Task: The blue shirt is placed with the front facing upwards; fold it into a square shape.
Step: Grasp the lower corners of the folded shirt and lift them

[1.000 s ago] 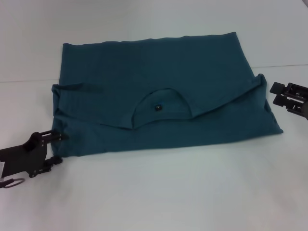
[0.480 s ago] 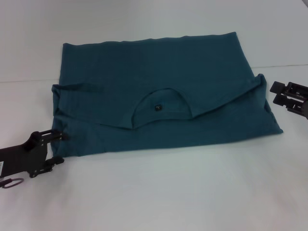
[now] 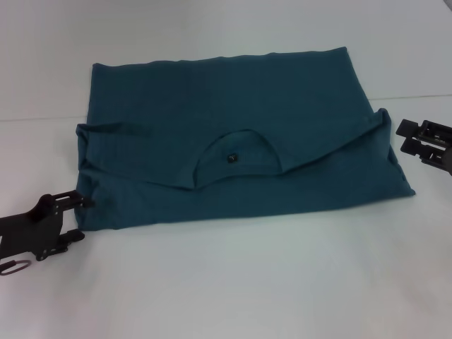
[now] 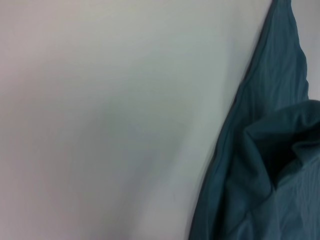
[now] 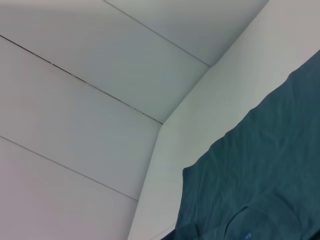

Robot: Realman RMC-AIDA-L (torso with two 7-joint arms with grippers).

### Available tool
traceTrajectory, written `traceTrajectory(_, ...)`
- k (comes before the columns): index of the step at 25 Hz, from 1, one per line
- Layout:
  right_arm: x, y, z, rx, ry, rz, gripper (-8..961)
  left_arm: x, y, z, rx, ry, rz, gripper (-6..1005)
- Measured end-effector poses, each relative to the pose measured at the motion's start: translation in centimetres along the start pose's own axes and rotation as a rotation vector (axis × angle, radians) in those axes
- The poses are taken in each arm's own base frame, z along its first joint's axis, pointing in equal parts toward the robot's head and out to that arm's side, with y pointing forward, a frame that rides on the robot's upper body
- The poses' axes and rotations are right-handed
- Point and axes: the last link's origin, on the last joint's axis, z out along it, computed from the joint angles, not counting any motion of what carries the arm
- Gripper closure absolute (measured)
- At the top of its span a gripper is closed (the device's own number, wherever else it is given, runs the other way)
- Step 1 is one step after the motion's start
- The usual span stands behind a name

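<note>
Blue shirt (image 3: 233, 134) partly folded on a white table (image 3: 233, 282), with a gripper at each near corner.

Lying flat across the middle of the table as a wide rectangle, plain teal back up, top part folded down so the round collar (image 3: 236, 157) with its small dark tag (image 3: 231, 158) sits at the centre. Creased and bunched a little at the left edge, as seen close up from the left wrist. At the shirt's near left corner, left gripper (image 3: 79, 217), low over the table, fingers spread apart, holding nothing, upper fingertip just over the fabric edge. At the right edge, right gripper (image 3: 403, 137), just off the cloth, fingers likewise parted and empty. Behind, pale wall panels (image 5: 80, 100) in the right wrist view.
</note>
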Motion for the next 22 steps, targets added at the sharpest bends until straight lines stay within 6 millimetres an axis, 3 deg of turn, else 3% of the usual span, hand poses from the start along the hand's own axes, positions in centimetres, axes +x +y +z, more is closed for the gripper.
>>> traceTrajectory(10,-0.1,0.0,0.1,0.000,0.000,-0.001,328,0.4,0.6,0.7,0.012,0.022,0.006,295)
traceTrajectory(22,0.0,0.0,0.1,-0.001,-0.001,0.001,329,0.2,2.8,1.8,0.009,-0.010,0.091,343)
